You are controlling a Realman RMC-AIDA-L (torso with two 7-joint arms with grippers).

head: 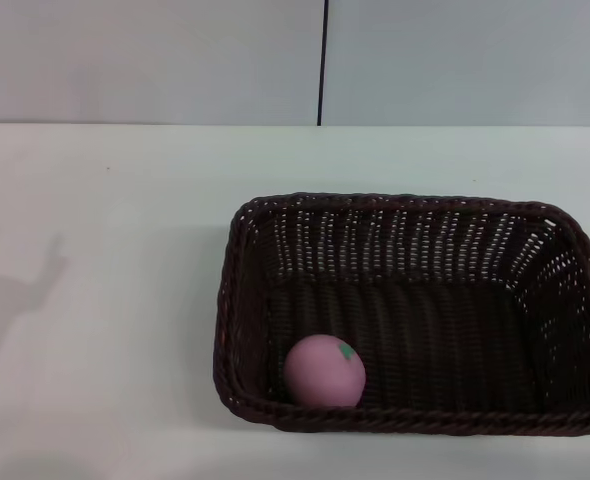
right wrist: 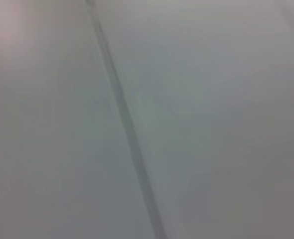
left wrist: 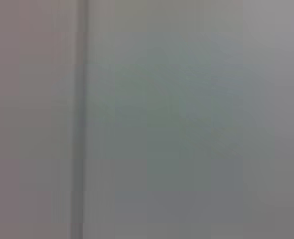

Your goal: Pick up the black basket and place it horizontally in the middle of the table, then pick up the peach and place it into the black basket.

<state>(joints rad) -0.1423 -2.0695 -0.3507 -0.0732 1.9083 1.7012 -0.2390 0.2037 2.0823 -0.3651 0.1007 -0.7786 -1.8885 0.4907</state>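
one peach (head: 324, 371) inside black basket (head: 415, 207); head view only

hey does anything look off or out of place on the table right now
Nothing looks damaged or spilled. The black basket sits upright on the white table, long side across, though right of centre. The peach lies inside it, in the near left corner. Neither gripper is in view.

Open table (head: 105, 300) left of black basket (head: 415, 205); peach (head: 324, 371) inside.

dark woven basket (head: 415, 400), pink peach (head: 323, 371), white table (head: 115, 300)
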